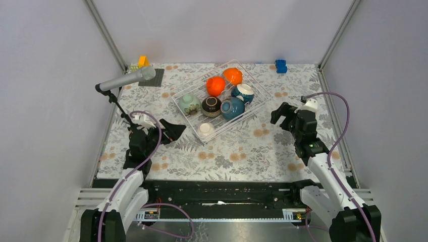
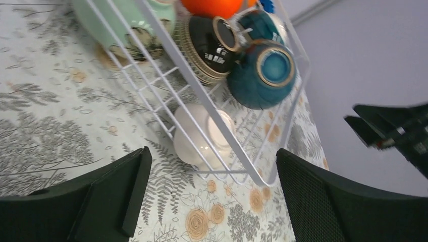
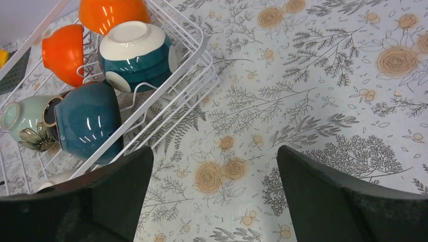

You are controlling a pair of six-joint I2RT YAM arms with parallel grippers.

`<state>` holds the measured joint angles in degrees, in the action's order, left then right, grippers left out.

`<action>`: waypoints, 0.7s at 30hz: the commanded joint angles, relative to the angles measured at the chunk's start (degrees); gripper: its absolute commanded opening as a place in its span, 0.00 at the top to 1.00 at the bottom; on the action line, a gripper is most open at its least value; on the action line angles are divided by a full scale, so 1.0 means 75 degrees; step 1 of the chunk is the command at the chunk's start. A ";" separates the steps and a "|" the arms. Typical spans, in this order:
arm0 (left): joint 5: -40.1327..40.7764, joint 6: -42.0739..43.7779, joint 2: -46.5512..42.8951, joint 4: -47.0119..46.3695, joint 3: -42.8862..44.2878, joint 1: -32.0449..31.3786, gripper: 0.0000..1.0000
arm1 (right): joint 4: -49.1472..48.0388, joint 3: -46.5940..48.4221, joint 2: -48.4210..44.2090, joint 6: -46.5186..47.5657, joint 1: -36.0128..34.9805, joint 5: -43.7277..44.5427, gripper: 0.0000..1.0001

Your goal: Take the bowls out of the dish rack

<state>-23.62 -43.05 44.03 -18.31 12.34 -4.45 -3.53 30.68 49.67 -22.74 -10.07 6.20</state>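
Note:
The white wire dish rack point(image 1: 262, 94) sits slantwise at the table's back middle. It holds two orange bowls point(image 1: 215, 85), two teal bowls point(image 1: 232, 108), a pale green bowl point(image 1: 189, 103), a dark brown bowl point(image 1: 211, 106) and a white bowl point(image 1: 206, 129) at its near corner. My left gripper point(image 1: 174, 132) hovers open just left of that corner; in its wrist view the white bowl point(image 2: 197, 133) lies ahead of the empty left gripper point(image 2: 212, 166). My right gripper point(image 1: 283, 115) hangs open to the rack's right, over bare cloth point(image 3: 214, 161), with the teal bowls point(image 3: 88, 121) to its left.
A grey microphone point(image 1: 126, 79) on a black stand leans over the left side, above my left arm. A dark mat point(image 1: 151, 78) and a yellow block point(image 1: 143, 61) lie at the back left, a blue block point(image 1: 281, 66) at the back right. Walls close in the floral tablecloth.

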 commanded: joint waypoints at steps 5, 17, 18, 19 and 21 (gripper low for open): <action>-0.0789 0.0863 -0.1427 -0.1150 -0.0579 -0.0033 0.01 | 0.0073 0.0304 0.0193 -0.0068 -0.0017 -0.0528 0.00; -0.0081 0.1006 -0.1842 -0.0797 -0.0542 -0.0719 0.01 | 0.0224 0.1754 0.1558 -0.0188 -0.0417 -0.1750 0.00; 0.0072 0.0885 -0.1796 -0.0840 -0.0571 -0.0719 0.01 | 0.0175 0.1877 0.1674 -0.0206 -0.0533 -0.1741 0.00; 0.0252 0.0804 -0.1742 -0.0845 -0.0588 -0.0703 0.01 | 0.0125 0.1972 0.1786 -0.0219 -0.0647 -0.1739 0.00; 0.0590 0.0644 -0.1646 -0.0860 -0.0616 -0.0659 0.01 | 0.0064 0.2255 0.2061 -0.0249 -0.0844 -0.1795 0.00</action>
<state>-24.40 -35.64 30.63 -21.10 7.51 -9.76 -1.19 42.54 62.41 -23.88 -13.52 -4.54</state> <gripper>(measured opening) 0.988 0.994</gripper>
